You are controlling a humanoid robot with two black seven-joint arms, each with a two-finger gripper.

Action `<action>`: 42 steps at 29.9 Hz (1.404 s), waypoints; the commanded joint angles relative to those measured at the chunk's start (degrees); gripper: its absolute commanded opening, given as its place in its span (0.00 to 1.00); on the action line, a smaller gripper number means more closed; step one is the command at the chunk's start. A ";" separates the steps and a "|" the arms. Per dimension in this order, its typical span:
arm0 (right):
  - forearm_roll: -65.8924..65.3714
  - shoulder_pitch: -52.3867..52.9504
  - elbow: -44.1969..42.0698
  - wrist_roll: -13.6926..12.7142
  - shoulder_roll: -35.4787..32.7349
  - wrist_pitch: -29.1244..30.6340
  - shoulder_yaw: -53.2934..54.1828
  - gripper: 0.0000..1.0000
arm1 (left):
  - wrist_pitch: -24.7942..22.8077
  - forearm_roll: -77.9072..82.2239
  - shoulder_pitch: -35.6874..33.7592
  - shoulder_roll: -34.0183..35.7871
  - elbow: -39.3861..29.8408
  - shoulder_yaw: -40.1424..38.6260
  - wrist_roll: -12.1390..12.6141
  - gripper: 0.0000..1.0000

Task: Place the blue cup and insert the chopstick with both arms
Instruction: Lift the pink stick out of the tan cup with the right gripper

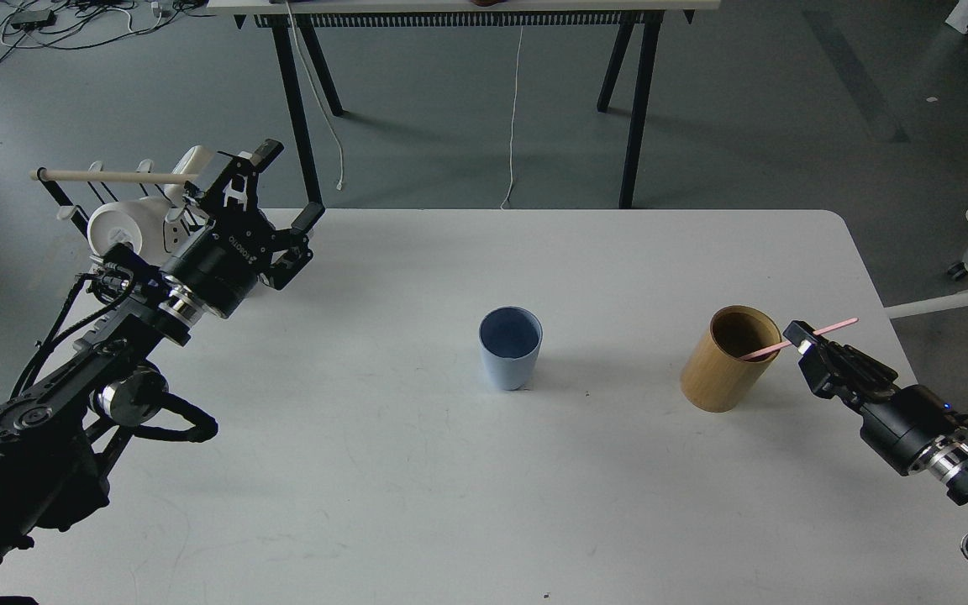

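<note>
At the table's [417,504] right edge, the right gripper [801,343] is closed on a thin pale-pink chopstick [828,329], which slants from inside the tan holder [726,359] up and to the right. Mid-table, well apart, the light-blue cup [510,347] stands upright. Far left, the left gripper [286,183] hangs with fingers spread, holding nothing, before a mug rack [114,176].

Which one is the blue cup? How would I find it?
Look at the big white table, right in its middle. The blue cup stands there upright, alone. It is light blue and empty, unlike the wider tan wooden holder to its right.
</note>
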 commanded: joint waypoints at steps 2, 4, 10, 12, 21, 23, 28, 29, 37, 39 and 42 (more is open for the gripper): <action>-0.11 0.87 0.00 0.00 -0.33 0.00 -0.06 0.00 | 0.00 -0.06 0.27 -0.01 0.15 -0.03 0.00 0.98; -0.11 1.49 0.08 0.00 -0.42 0.00 -0.06 0.00 | 0.00 -0.06 0.36 -0.01 0.15 -0.03 0.00 0.98; 0.68 3.16 3.67 0.00 -4.98 0.00 0.02 0.00 | 0.00 -0.06 0.71 -0.01 0.15 -0.03 0.00 0.98; 0.95 3.42 6.40 0.00 -7.61 0.00 0.02 0.00 | 0.00 -0.06 0.71 -0.10 0.15 -0.03 0.00 0.98; 5.86 3.42 25.03 0.00 -24.22 0.00 2.39 0.00 | 0.00 0.03 0.71 -1.59 0.24 0.06 0.00 0.98; 6.74 4.65 26.53 0.00 -25.90 0.00 3.80 0.00 | 0.00 0.03 0.71 -1.59 0.24 0.06 0.00 0.98; 8.33 11.84 26.36 0.00 -23.90 0.00 3.02 0.00 | 0.00 0.03 0.71 -1.59 0.33 0.06 0.00 0.98; 8.07 13.43 26.10 0.00 -22.32 0.00 2.66 0.00 | 0.00 0.03 0.71 -1.59 0.50 0.06 0.00 0.98; 0.16 28.10 15.22 0.00 -8.88 0.00 -12.34 0.00 | 0.00 0.11 0.53 -3.87 2.79 0.23 0.00 0.98; 0.07 31.88 11.88 0.00 -4.31 0.00 -17.27 0.00 | 0.00 0.20 0.53 -4.23 2.70 0.32 0.00 0.98; 0.16 36.90 6.26 0.00 2.64 0.00 -23.51 0.00 | 0.00 0.12 0.71 -4.40 2.79 0.32 0.00 0.98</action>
